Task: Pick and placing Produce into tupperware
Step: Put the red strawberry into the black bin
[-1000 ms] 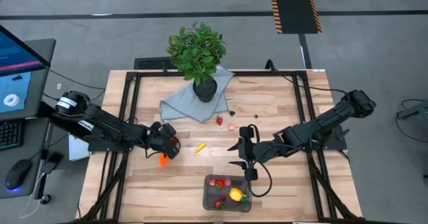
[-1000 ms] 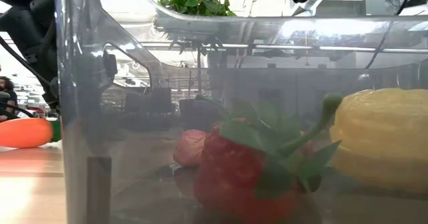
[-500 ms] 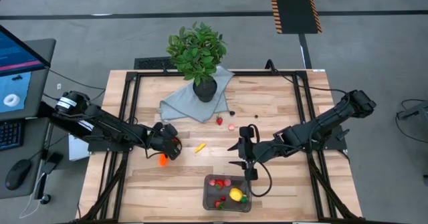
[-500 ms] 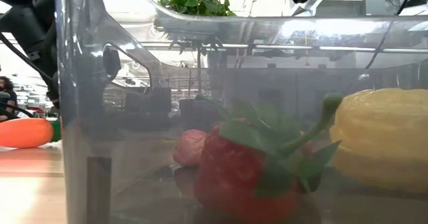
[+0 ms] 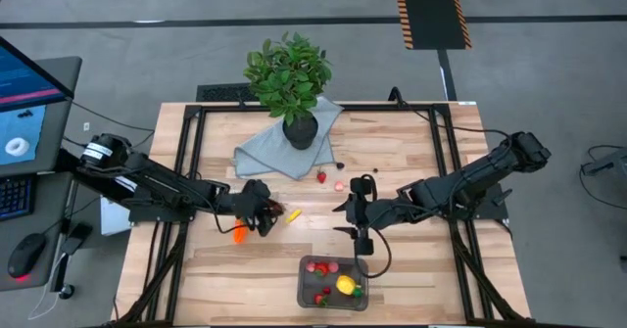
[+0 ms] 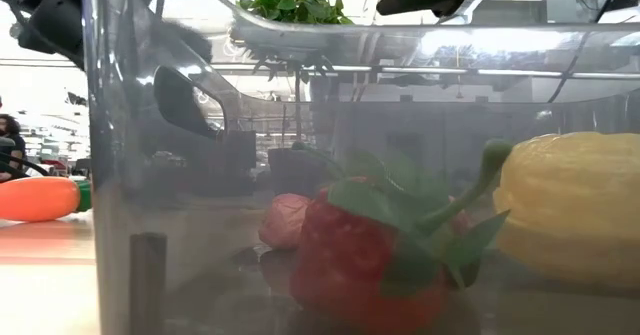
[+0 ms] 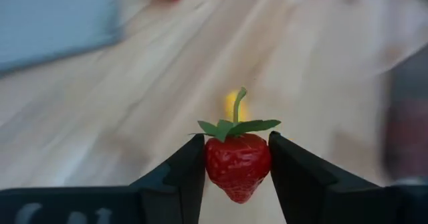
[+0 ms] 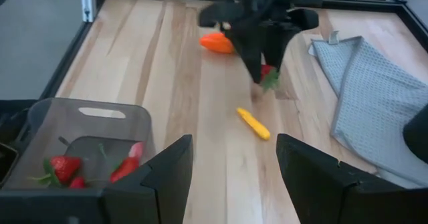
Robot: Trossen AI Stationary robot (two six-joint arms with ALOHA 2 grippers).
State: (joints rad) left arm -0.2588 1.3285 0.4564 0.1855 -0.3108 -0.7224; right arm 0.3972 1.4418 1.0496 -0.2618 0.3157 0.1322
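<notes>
My left gripper (image 5: 271,213) is shut on a red strawberry (image 7: 237,164) left of the table's middle, and it shows in the right wrist view too (image 8: 266,69). An orange carrot (image 5: 238,235) lies just near-left of it and a yellow banana (image 5: 293,216) just to its right. The tupperware (image 5: 333,282) stands by the near edge, holding strawberries (image 6: 365,260), a lemon (image 6: 570,215) and a pink berry (image 6: 285,220). Above its far side my right gripper (image 5: 355,226) hangs open around nothing (image 8: 234,177). Another strawberry (image 5: 320,177) and a pink berry (image 5: 340,184) lie farther back. My left gripper pinches the strawberry's red body (image 7: 212,167) by its two sides between its two fingers (image 7: 184,180). The fingers come slanting down from the table's left. The strawberry sits with its green leaves and stem (image 7: 235,120) pointing outward and down past the fingertips, clear of the table.
A potted green plant (image 5: 289,73) stands on a blue-grey cloth (image 5: 279,150) at the far middle. Black frame rails (image 5: 186,171) run along the table's left and right sides. Bare wood lies between the banana and the tupperware.
My left gripper has risen from beside the carrot and moved toward the table's right, tipping its fingers up toward level, with the strawberry held between them. The carrot has stayed where it was.
</notes>
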